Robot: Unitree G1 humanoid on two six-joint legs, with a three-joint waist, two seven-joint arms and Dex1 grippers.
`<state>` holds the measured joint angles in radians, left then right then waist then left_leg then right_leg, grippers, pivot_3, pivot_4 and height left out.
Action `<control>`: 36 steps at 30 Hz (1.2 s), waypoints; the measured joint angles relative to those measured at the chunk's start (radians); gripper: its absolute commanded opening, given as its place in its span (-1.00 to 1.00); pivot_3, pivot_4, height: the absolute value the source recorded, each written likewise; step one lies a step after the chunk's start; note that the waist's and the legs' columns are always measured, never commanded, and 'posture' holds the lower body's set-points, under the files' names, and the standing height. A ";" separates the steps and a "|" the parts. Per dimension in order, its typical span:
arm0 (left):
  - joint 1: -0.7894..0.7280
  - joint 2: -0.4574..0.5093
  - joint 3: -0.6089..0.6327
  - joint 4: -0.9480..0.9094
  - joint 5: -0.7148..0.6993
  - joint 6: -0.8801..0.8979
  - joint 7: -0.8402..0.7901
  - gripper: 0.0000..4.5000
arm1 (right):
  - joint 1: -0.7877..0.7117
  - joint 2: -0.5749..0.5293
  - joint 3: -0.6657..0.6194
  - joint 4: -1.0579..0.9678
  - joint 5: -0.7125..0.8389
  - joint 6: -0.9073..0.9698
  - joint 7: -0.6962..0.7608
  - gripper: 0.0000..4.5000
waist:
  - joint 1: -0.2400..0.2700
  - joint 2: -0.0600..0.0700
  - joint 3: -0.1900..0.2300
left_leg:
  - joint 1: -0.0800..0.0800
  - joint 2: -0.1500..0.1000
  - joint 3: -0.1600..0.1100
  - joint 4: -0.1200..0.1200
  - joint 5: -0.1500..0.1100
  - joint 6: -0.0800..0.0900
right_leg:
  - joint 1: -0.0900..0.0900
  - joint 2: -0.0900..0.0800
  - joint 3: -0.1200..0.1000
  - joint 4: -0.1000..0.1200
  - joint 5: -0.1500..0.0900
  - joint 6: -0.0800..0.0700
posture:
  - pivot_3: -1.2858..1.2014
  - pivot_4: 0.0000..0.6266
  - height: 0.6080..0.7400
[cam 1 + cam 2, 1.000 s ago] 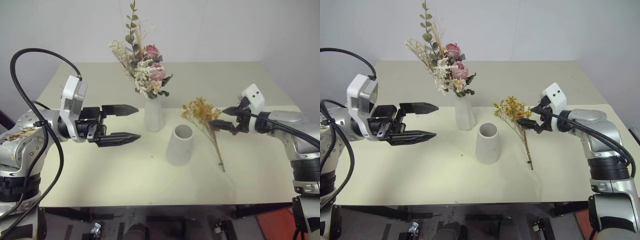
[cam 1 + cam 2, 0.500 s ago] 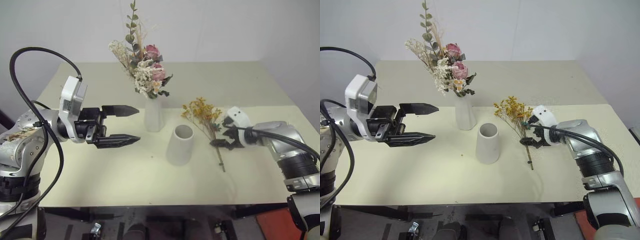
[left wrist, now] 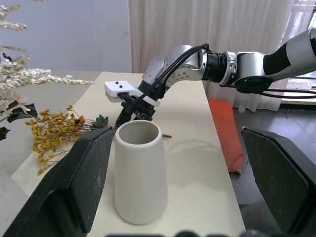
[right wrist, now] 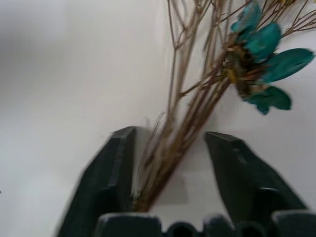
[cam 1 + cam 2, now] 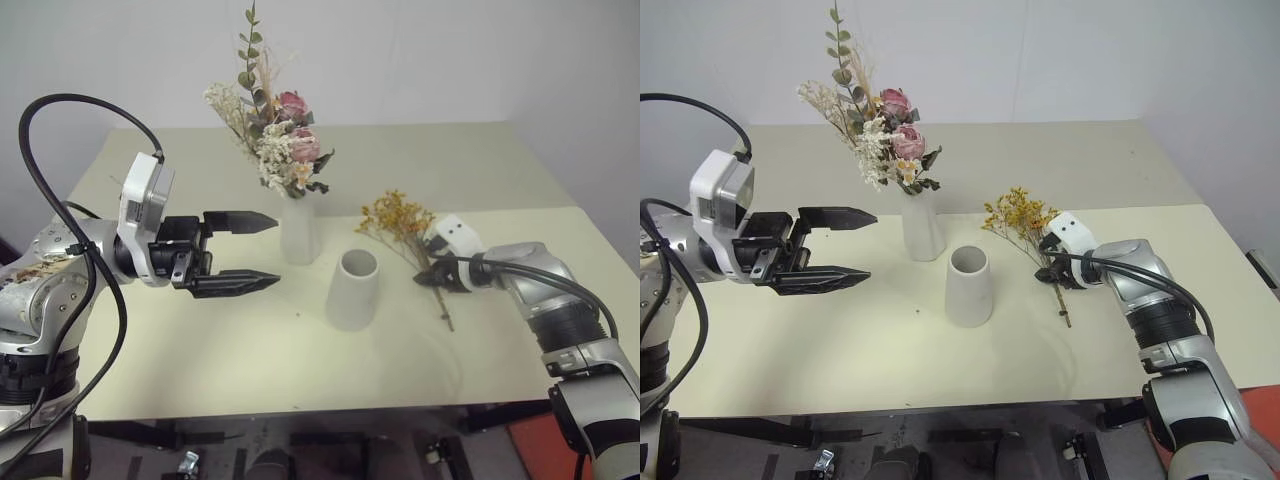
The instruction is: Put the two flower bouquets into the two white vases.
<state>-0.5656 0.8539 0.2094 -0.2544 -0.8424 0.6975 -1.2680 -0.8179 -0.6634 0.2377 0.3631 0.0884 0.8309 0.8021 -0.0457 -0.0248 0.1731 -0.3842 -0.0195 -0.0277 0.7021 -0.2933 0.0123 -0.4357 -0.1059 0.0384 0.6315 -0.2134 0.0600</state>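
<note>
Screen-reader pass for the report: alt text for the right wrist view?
The right tool straddles the yellow bouquet's thin brown stems, one black finger on each side with gaps left, on the pale table. Teal leaves sit farther up the stems.

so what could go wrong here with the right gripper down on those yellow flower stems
The right gripper straddles the thin stems of the yellow bouquet lying on the table, with a gap on each side. Stems could slip out or snap as it closes. The fingertips sit at the tabletop and may scrape. The short vase stands close; a swing could tip it.
</note>
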 measured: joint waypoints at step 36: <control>0.066 0.025 0.036 -0.016 -0.017 -0.017 0.043 1.00 | 0.058 0.376 -0.624 -0.440 0.718 -0.266 -0.124 -0.98 | 0.000 0.001 0.000 | 0.001 0.000 -0.003 -0.004 0.000 -0.001 | -0.002 0.000 0.002 0.005 0.000 0.000 | 0.03 -0.52 1.00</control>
<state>-0.4995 0.8791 0.2450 -0.2701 -0.8598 0.6804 -1.2249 -0.7598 -0.2878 -0.3865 -0.0765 0.8067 0.5649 0.6778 -0.0458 -0.0242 0.1733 -0.3829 -0.0193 -0.0302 0.6978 -0.2930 0.0117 -0.4381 -0.1058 0.0403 0.6370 -0.2133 0.0598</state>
